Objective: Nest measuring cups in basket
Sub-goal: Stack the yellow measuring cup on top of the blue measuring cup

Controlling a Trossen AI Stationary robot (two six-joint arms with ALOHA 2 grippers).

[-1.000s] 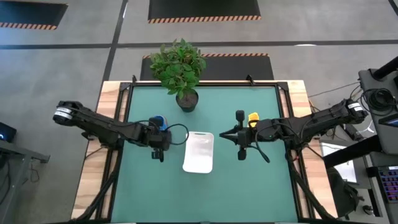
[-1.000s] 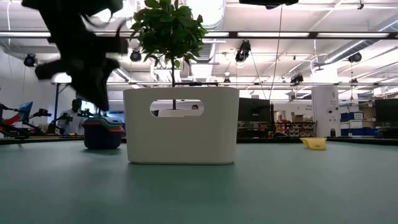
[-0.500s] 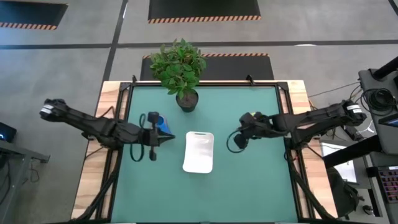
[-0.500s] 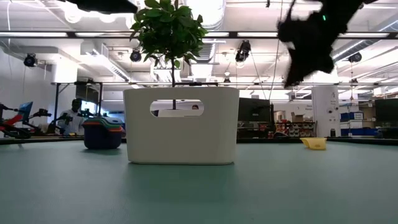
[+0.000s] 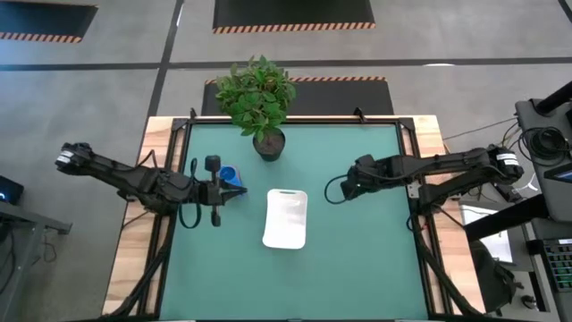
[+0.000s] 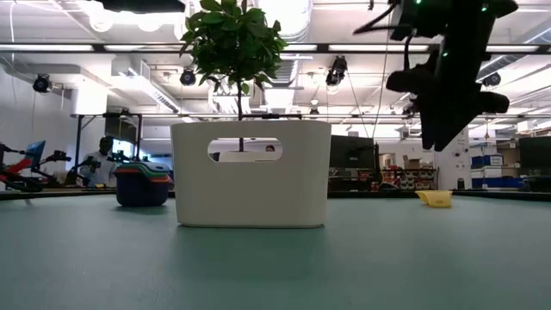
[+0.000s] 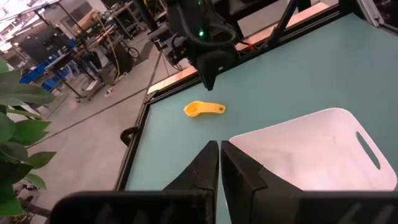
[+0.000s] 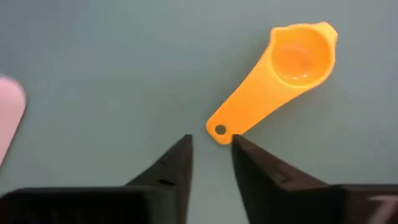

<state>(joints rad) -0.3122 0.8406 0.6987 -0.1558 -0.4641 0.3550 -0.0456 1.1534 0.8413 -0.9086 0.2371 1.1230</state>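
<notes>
— High view: what changed for you?
— Your right gripper (image 8: pixel 211 152) swung over the yellow cup (image 8: pixel 280 78) at the tray's (image 5: pixel 286 219) two o'clock, fingers slightly parted, empty. Your left gripper (image 7: pixel 219 163) backed off, clenched, beside the stacked cups (image 5: pixel 230 174) at ten o'clock.

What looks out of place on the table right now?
One yellow measuring cup lies alone on the mat, right of the white basket, while the other cups sit stacked on the basket's left. The right gripper hovers over its handle, jaws slightly apart.
</notes>
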